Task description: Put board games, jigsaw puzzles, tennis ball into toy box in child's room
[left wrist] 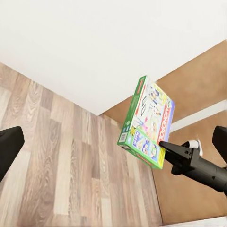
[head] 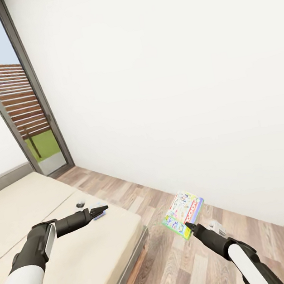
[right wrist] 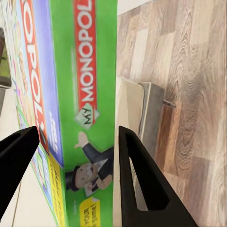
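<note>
I am holding the My Monopoly board game (head: 183,214) in the right gripper (head: 190,227), the jaws closing on its lower edge, so the box is hanging in the air over the wooden floor (head: 188,263), just off the corner of the bed (head: 78,262). From the head camera I am reading only a white-green cover. The right wrist camera is giving me the box's green side (right wrist: 80,94) with the red "My Monopoly" lettering, a black finger (right wrist: 142,179) on either side, and the bed's grey frame past it. The left wrist camera is looking across at the same box (left wrist: 147,121), held up in the air in front of the white wall (left wrist: 94,42). The left gripper (head: 99,210) is hovering over the mattress above a small blue thing (head: 98,216) I cannot make out. Its fingertips (left wrist: 9,146) are sitting wide apart at the frame edges, nothing between them.
</note>
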{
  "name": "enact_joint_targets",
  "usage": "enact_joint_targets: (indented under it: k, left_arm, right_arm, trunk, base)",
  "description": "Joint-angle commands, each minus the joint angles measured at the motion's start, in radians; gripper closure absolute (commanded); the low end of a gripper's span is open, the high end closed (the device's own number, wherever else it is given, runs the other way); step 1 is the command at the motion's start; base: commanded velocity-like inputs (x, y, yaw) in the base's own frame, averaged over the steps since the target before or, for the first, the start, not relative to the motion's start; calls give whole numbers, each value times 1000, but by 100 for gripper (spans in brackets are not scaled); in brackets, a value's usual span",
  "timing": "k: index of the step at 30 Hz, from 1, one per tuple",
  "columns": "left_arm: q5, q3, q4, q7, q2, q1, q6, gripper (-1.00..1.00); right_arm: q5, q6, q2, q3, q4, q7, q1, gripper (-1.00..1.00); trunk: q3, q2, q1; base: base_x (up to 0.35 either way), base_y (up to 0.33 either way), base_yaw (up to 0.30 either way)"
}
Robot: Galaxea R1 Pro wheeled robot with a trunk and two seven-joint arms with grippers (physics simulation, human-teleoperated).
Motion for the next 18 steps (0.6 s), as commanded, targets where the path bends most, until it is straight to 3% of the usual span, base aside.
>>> enact_joint_targets:
  k: [1, 11, 18]
  left_arm:
    - [-7, 4, -1, -4, 0, -1, 10, -100]
    - [-7, 3, -1, 7, -6, -1, 11, -100]
    - [-6, 4, -1, 6, -8, -1, 9, -100]
  right_arm:
    - [-6, 2, -1, 1, 0, -3, -1, 100]
    - [-4, 2, -1, 1, 2, -3, -1, 100]
    - [-5, 2, -1, 1, 2, -3, -1, 100]
  trunk:
    - [2, 6, -4]
    - [40, 76, -42]
    - [45, 76, -42]
  base:
    - [0, 0, -278]
    - [0, 0, -274]
    - [0, 0, -265]
